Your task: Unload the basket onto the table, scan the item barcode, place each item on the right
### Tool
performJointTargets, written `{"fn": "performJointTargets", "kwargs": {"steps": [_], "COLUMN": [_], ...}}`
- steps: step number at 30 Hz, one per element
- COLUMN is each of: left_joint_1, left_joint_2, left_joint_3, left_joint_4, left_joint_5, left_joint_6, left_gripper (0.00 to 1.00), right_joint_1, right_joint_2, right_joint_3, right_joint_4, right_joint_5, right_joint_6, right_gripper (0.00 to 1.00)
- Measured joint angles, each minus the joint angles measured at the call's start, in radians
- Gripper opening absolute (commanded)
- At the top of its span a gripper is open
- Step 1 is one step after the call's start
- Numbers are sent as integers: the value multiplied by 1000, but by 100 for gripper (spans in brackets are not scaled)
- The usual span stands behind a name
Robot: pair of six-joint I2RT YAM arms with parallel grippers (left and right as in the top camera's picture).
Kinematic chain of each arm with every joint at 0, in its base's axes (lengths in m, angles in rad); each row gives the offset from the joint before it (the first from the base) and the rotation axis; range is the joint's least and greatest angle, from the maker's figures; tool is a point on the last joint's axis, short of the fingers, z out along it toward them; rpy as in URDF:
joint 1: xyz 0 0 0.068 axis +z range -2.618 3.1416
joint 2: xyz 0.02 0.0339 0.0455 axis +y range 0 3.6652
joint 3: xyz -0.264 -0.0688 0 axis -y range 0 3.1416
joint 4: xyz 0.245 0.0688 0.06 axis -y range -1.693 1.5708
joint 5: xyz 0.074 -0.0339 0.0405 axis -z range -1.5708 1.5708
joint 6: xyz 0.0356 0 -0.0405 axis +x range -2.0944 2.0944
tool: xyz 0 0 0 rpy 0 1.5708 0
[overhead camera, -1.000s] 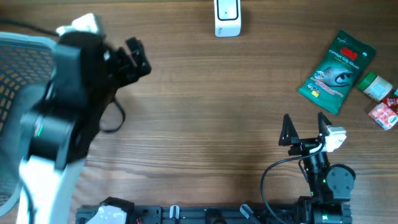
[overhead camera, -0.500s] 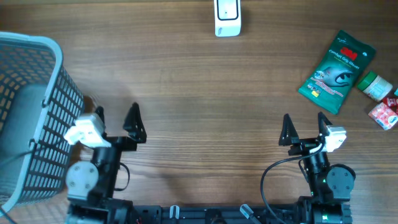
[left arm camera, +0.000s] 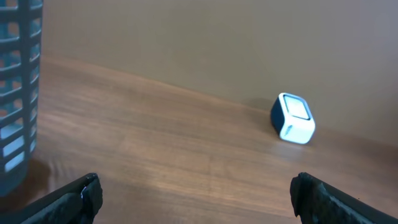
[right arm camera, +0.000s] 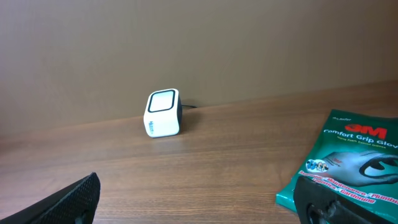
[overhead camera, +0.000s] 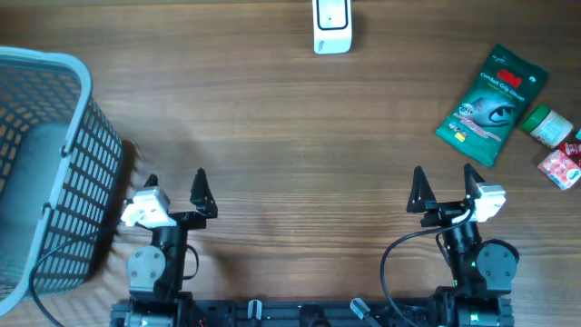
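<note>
Overhead view: both hands are hovering near the front edge of the counter [overhead camera: 300,154]. The left hand [overhead camera: 175,182] and the right hand [overhead camera: 444,177] are each spreading their fingers wide and holding nothing. A green glove packet [overhead camera: 491,104] is lying ahead and to the right of the right hand, well apart from it. A small green-capped jar [overhead camera: 547,124] and a red packet [overhead camera: 561,166] are sitting just beside it on its outer side. A white scanner [overhead camera: 332,25] is standing far ahead, between the two hands. A grey basket [overhead camera: 54,163] is sitting to the left of the left hand. The likely trouble is that the flat packet is giving the fingers little to pinch, so it may be slipping away or nudging its neighbours.

Left wrist view: two dark fingertips [left arm camera: 81,196] are showing at the lower corners, wide apart. The scanner is standing ahead and to the right.

Right wrist view: the scanner is standing ahead and to the left. The packet is lying ahead and to the right, glossy green with a red logo, white lettering and a glove picture. No barcode is showing on this face, so a scan may be failing unless the packet is turned.
</note>
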Motion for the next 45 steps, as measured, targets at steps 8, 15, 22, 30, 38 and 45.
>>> {"fn": "performJointTargets", "kwargs": {"steps": [8, 15, 22, 30, 38, 45], "left_joint_1": [0, 0, 0, 0, 0, 0], "left_joint_2": [0, 0, 0, 0, 0, 0], "left_joint_3": [-3, -3, -3, -3, -3, -3], "left_joint_4": [2, 3, 3, 3, 3, 3], "left_joint_5": [-19, -19, -19, -19, -19, -19], "left_joint_6": [16, 16, 16, 16, 16, 16], "left_gripper": [100, 100, 100, 100, 100, 100], "right_joint_1": [0, 0, 0, 0, 0, 0], "right_joint_2": [0, 0, 0, 0, 0, 0], "right_joint_3": [0, 0, 0, 0, 0, 0], "right_joint_4": [0, 0, 0, 0, 0, 0], "right_joint_5": [0, 0, 0, 0, 0, 0], "right_joint_6": [0, 0, 0, 0, 0, 0], "right_gripper": [100, 100, 100, 100, 100, 100]}}
